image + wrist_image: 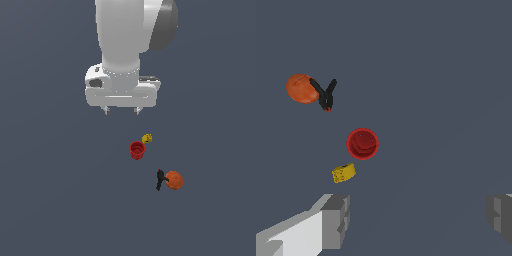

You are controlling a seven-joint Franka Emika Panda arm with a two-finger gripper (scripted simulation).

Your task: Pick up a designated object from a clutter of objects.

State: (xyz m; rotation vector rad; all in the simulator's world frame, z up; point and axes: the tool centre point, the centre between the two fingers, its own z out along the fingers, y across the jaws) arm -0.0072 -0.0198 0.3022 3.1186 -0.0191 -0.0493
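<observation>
The orange ball [174,180] lies on the grey floor, with the thin black stick-like piece [159,179] touching its side toward the exterior view's left. The red cup [137,150] stands upright a little farther back, and the tiny yellow lump [147,138] sits just beside it. My gripper [121,111] hangs open and empty well above the floor, farther back than all of them. In the wrist view the ball [301,88], the black piece [326,95], the cup [362,143] and the lump [344,173] all show, with my two fingers [336,220] wide apart.
The floor [50,200] is a plain dark grey surface with nothing else on it in view. The arm's white wrist and link [125,45] fill the upper middle of the exterior view.
</observation>
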